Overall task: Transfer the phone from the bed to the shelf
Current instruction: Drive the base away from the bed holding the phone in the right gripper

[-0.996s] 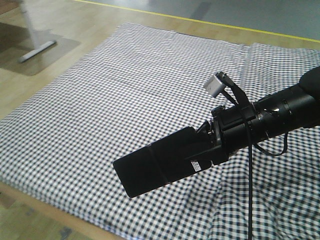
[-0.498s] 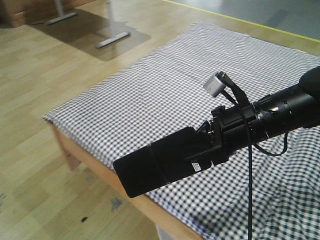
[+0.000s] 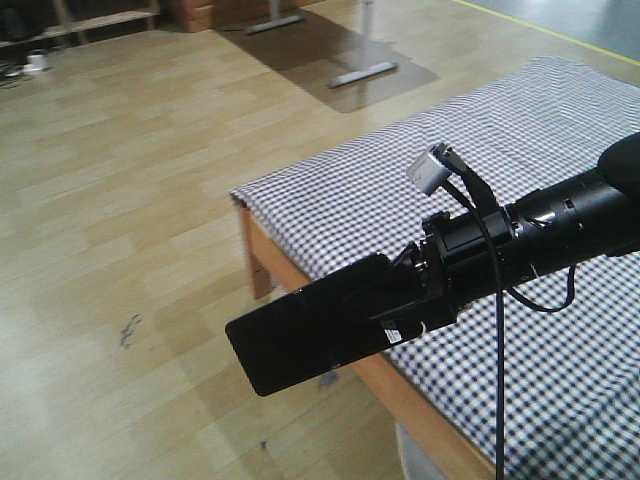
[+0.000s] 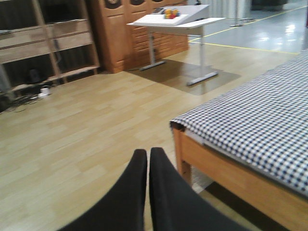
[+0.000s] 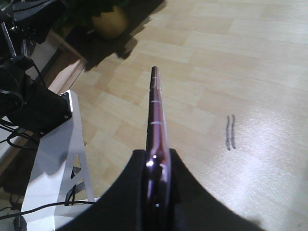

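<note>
The phone [image 3: 300, 338], flat and black, sticks out over the wooden floor, and my right gripper [image 3: 400, 300] is shut on its near end. From the right wrist the phone [image 5: 156, 110] appears edge-on with a pinkish rim, pinched between the black fingers [image 5: 137, 173]. The bed [image 3: 530, 150], in black-and-white check cloth, lies to the right with its wooden corner near the phone. My left gripper [image 4: 148, 155] is shut with nothing in it, above the floor left of the bed [image 4: 250, 120]. A pale-wood shelf [image 4: 53, 38] stands at the far left.
A white desk [image 4: 173, 19] on metal legs stands beyond the bed, in front of a brown wooden cabinet [image 4: 130, 29]. Cables [image 4: 29, 94] lie on the floor under the shelf. A potted plant [image 5: 108, 21] and the robot's white base [image 5: 57, 159] show from the right wrist.
The front view has swung left: the bed has slid to the right side and bare floor now fills the left. The phone stays held in the right gripper at the same spot.
</note>
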Tool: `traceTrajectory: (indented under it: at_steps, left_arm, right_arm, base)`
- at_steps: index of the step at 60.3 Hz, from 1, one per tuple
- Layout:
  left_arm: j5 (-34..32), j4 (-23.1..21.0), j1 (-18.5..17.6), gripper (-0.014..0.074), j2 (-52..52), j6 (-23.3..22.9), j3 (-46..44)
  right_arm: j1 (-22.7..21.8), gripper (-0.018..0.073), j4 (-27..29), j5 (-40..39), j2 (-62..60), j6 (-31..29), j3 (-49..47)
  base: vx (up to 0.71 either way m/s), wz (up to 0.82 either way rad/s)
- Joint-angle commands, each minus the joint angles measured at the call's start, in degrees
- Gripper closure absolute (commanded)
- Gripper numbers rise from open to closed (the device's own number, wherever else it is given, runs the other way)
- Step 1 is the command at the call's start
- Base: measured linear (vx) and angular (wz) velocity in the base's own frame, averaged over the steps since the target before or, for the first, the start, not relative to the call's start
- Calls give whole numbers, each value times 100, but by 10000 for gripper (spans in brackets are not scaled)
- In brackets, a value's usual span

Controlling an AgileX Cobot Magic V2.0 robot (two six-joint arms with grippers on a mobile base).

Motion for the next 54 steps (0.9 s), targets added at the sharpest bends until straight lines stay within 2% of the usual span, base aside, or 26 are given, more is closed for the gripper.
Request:
traceTrajectory:
  at_steps: [1,28,54]
  left_arm:
    - [-403,-26,-12,596,-57,-22,-146]
    - [-403,-26,-12,596,-57,-22,-146]
    - [-403,-26,-12,596,-57,-22,-146]
  right_arm:
    - [-11,561,501,557,-246,-22,-144]
    - [-11,561,501,557,-246,-22,-144]
    - [-11,561,501,557,-246,-22,-144]
  base:
    - [-14,54]
    - [-13,50]
    - [-9,35]
